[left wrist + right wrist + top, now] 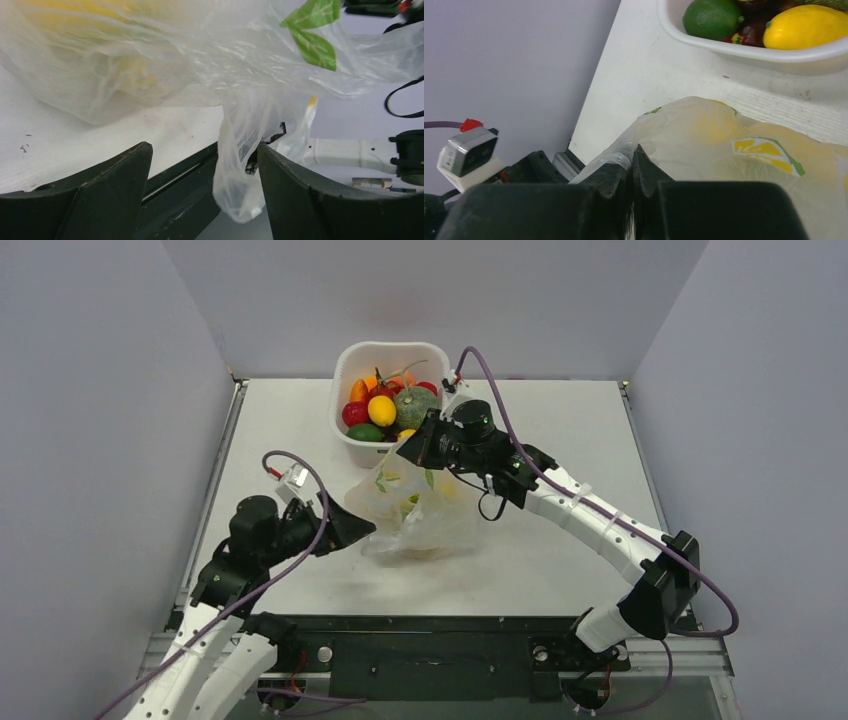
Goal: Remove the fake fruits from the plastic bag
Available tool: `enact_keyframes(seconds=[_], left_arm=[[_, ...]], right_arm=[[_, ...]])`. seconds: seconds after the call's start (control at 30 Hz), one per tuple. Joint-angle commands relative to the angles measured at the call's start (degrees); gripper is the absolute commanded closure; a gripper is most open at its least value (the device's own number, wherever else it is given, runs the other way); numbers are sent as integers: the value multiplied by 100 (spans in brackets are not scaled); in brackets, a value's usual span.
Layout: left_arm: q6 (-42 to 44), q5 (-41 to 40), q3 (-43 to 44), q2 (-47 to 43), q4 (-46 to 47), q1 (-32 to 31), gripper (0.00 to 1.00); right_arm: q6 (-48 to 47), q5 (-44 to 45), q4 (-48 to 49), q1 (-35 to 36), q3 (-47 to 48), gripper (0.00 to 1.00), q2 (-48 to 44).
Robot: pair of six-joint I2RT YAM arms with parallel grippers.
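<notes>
The plastic bag (pixel 420 515) hangs crumpled over mid-table, just in front of the tub. Yellow fake fruits (pixel 132 75) show blurred through its film, and a green one (pixel 410 502) shows from above. My right gripper (pixel 408 452) is over the bag's far edge, and its jaws (pixel 631 160) are shut on a fold of the film. My left gripper (pixel 366 527) sits at the bag's left side, open (pixel 202 150). A loose corner of the bag (pixel 240 190) hangs between its fingers, close to the right finger (pixel 290 185). The bag (pixel 724 150) carries a yellow-and-green print.
A white tub (pixel 345 365) stands at the back, just behind the bag. It holds red, yellow and green fruits and a ribbed squash (pixel 423 405). A lime (pixel 713 17) and a lemon (pixel 804 27) lie near its rim (pixel 744 50). Grey walls close in both sides.
</notes>
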Motion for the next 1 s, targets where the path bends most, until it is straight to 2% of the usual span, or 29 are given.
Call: enact_keyframes(seconds=[0.0, 0.07, 0.13, 0.2, 0.27, 0.43, 0.47, 0.53, 0.57, 0.67, 0.7, 0.8, 0.97], left_arm=[[-256, -2151, 229, 442, 420, -1537, 26], [-381, -2883, 237, 683, 469, -2148, 26], [-458, -3545, 314, 900, 292, -2449, 26], [-526, -3813, 268, 1048, 390, -2495, 26], [-647, -3879, 143, 1123, 715, -2500, 25], [-572, -3272, 254, 1512, 1551, -2505, 26], [-466, -3197, 306, 1569, 1632, -2501, 26], [-238, -2965, 373, 1537, 1751, -2506, 25], [-141, -2783, 383, 1507, 1750, -2506, 25], [214, -2580, 412, 1265, 1622, -2504, 20], [302, -2483, 407, 1222, 1626, -2503, 19], [370, -2325, 421, 1174, 1678, -2499, 17], [453, -2143, 707, 1470, 1636, -2505, 17]], right_arm=[[183, 100, 435, 154, 572, 100, 118], [172, 95, 397, 144, 696, 100, 179], [142, 30, 356, 137, 740, 100, 179], [108, -51, 343, 140, 693, 100, 137], [63, -118, 344, 140, 605, 100, 97], [-389, -191, 111, 160, 397, 99, -14], [-705, -107, -273, 176, 436, 95, 0], [-1232, 357, -982, 243, 572, 79, 10], [-1511, 538, -1173, 267, 603, 66, -10], [-1932, 1534, -1828, 470, 464, 45, -369], [-2064, 1907, -1913, 575, 315, 42, -592], [-2161, 2114, -2228, 673, 51, 31, -959], [-1811, 2714, -2717, 968, -198, 21, -1418]])
